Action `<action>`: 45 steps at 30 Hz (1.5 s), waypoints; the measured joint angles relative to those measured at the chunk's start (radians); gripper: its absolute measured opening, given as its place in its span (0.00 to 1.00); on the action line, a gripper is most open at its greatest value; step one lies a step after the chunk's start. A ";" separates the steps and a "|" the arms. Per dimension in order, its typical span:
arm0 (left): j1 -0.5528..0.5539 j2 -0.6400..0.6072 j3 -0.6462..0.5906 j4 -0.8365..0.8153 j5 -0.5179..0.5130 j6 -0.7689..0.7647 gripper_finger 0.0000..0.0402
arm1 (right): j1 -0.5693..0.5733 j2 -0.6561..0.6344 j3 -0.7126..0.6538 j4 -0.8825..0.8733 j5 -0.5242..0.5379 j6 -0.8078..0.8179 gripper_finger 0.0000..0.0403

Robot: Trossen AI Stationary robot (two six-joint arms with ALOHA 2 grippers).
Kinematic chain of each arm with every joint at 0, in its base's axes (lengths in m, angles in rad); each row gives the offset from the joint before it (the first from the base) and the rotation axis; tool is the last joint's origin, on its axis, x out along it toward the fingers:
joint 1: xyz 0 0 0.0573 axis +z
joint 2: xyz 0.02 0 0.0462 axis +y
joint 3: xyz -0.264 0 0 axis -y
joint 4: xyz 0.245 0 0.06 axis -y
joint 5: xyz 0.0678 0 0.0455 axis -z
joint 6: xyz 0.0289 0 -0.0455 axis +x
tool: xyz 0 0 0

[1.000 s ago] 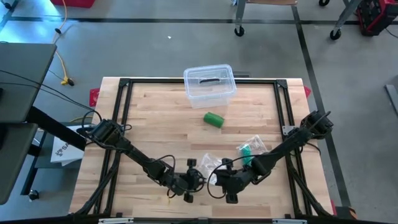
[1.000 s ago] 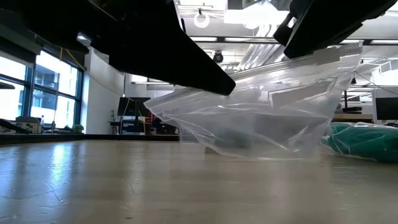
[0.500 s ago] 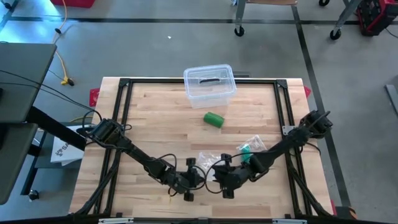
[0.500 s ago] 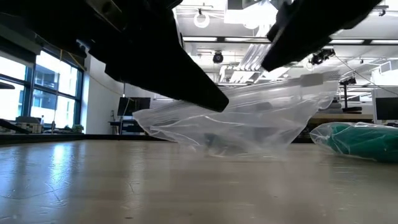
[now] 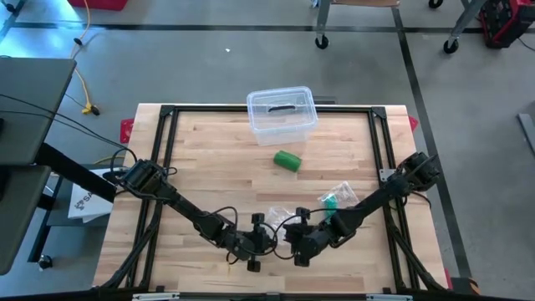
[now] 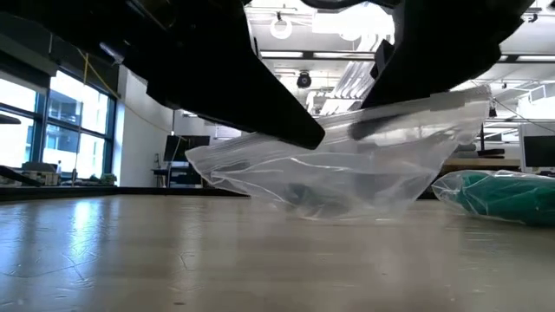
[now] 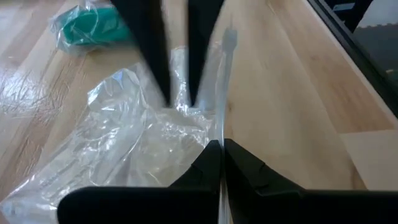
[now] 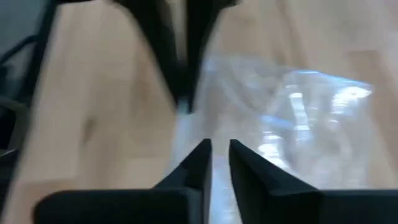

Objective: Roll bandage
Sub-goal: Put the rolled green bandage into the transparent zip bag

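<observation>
Table (image 5: pixel 209 159): pale wooden planks inside a black frame; both arms reach in from its side edges toward the middle of the near edge.
Left gripper (image 7: pixel 222 148): low at the near edge, just left of the middle. Its two dark fingers are pressed together on the rim of the empty clear bag (image 7: pixel 143 140), with the rim running up between the tips in the left wrist view.
Right gripper (image 8: pixel 219 147): just beside the left one, to its right, facing it across the same bag. A narrow gap shows between its fingers, and the plastic lies under and ahead of them; whether they pinch the bag cannot be told.
Empty clear bag: crumpled, at the near edge between the two grippers. In the low view it is lifted into a sagging pouch (image 6: pixel 329 169), its bottom touching the wood and its top edge held up under the dark arms.
Green roll (image 5: pixel 287 160): lies loose on the wood behind the grippers, toward the far edge, just in front of the clear box.
Clear box (image 5: pixel 282 113): at the middle of the far edge, with a dark item inside it.
Second bag (image 5: pixel 337 199): clear, with something green inside, toward the right edge, beside the right arm and well apart from the loose roll.
</observation>
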 joint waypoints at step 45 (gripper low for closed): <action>0.027 0.000 -0.001 -0.003 0.091 -0.093 0.01 | 0.026 0.032 0.060 -0.008 0.118 0.005 0.15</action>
